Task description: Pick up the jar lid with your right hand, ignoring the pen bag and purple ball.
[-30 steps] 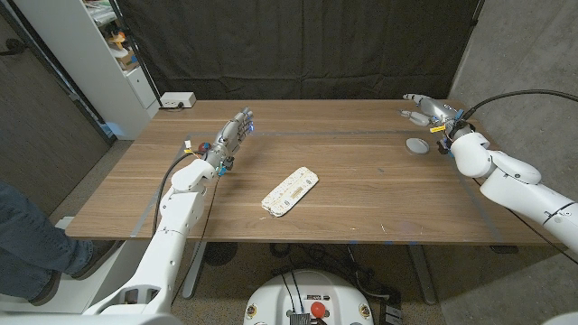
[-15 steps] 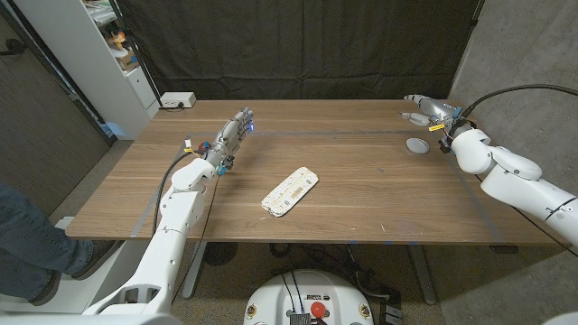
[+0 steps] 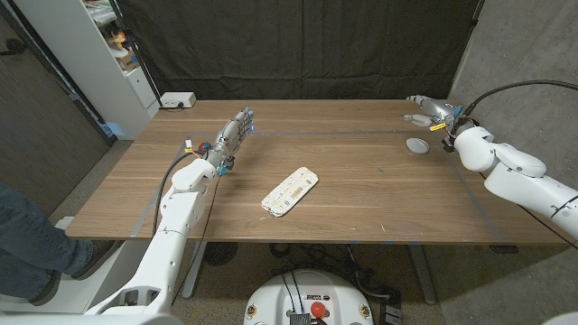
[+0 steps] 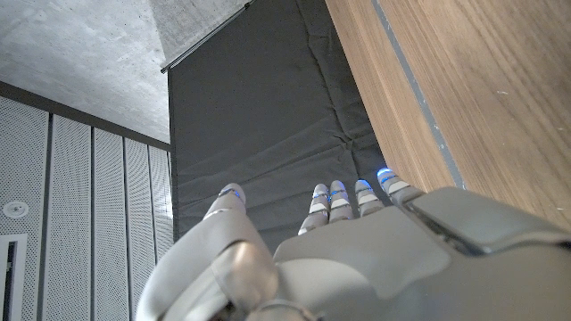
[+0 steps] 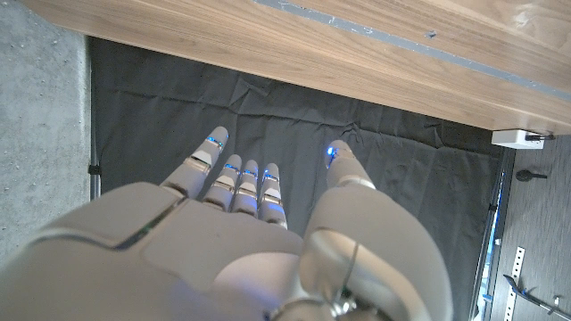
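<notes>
1. Your right hand (image 3: 424,112) hovers empty, fingers extended, at the table's (image 3: 361,194) two-o'clock corner.
2. The jar lid (image 3: 416,144) lies flat just toward six o'clock of it; your fingertips may skid it across the table.
3. The pen bag (image 3: 291,190) sits mid-table, well apart.

We record a brown wood-grain worktop (image 3: 361,194) marked with thin blue tape lines. The jar lid (image 3: 416,145) is plain grey. The pen bag (image 3: 291,190) is cream with small scattered dark markings. Both the left robot hand (image 3: 232,135) and right robot hand (image 3: 427,111) are grey with blue-lit fingertips (image 5: 214,138). The backdrop curtain (image 3: 298,50) is black.
</notes>
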